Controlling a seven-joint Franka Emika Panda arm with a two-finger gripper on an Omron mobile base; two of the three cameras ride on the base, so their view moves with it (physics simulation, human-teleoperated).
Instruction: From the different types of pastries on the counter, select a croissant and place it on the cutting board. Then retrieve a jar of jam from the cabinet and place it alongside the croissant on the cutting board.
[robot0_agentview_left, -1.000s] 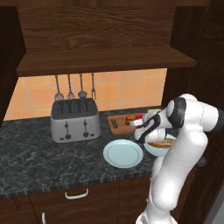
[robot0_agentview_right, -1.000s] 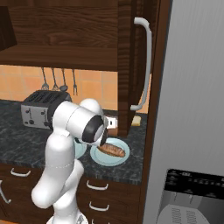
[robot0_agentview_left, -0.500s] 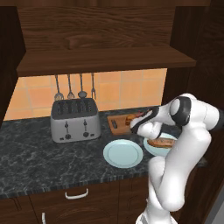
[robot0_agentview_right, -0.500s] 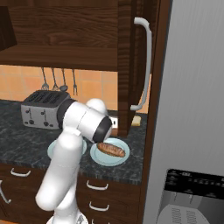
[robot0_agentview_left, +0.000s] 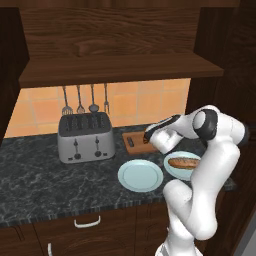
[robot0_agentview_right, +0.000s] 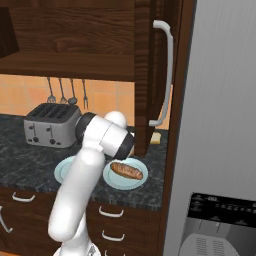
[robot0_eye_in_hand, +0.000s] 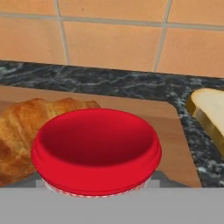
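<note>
tool (robot0_agentview_left: 148, 136): I see it clamped on jam jar (robot0_eye_in_hand: 96, 151); jar over cutting board (robot0_eye_in_hand: 168, 127) | croissant (robot0_eye_in_hand: 26, 131) just beside jar; bread slice (robot0_eye_in_hand: 212, 114) on tabletop (robot0_eye_in_hand: 131, 87)

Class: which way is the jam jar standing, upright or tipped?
Upright: the hand view looks at the jar's red lid, level above the board, croissant beside it.

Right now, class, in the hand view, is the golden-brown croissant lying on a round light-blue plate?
No, the golden-brown croissant lies on the light-brown wooden cutting board, beside the red-lidded jam jar.
</note>
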